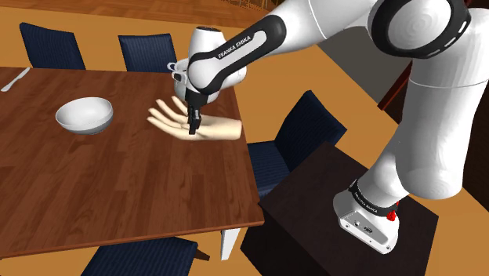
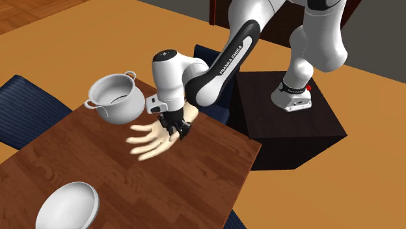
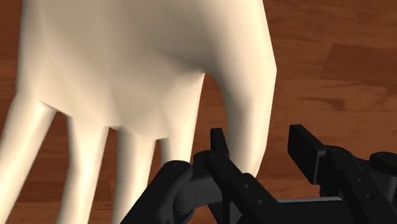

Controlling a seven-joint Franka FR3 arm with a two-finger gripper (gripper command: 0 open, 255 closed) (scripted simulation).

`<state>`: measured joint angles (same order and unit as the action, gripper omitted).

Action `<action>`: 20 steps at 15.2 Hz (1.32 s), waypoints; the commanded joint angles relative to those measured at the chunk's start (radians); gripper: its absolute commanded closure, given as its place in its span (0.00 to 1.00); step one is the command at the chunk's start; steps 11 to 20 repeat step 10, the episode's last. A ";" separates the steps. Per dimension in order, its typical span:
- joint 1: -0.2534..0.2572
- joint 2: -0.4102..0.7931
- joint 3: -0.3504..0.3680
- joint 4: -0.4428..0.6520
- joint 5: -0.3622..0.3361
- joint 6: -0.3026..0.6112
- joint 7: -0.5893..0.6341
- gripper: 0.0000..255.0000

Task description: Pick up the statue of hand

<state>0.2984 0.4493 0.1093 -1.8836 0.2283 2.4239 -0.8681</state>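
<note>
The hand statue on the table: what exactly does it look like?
The hand statue is smooth, pale cream, material unclear. It lies flat on the brown wooden table, digits spread, its wrist stub near the table's edge. The robot's black fingers stand apart astride its thumb, not clearly clasping it.

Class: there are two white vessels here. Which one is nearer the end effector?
The pot, deep with two side handles, close beside the end effector. The shallow, handleless bowl sits farther away, beyond the hand statue.
</note>
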 commanded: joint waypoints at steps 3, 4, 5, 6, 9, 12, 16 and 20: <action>-0.001 -0.032 -0.002 0.011 -0.004 -0.041 0.008 1.00; -0.001 -0.040 -0.002 0.014 -0.005 -0.051 0.011 1.00; -0.001 -0.048 -0.003 0.017 -0.006 -0.062 0.013 1.00; -0.001 -0.056 -0.003 0.020 -0.007 -0.072 0.016 1.00; -0.001 -0.071 -0.004 0.028 -0.010 -0.095 0.021 1.00; -0.001 -0.071 -0.004 0.028 -0.010 -0.095 0.021 1.00; -0.001 -0.071 -0.004 0.028 -0.010 -0.095 0.021 1.00; -0.001 -0.071 -0.004 0.028 -0.010 -0.095 0.021 1.00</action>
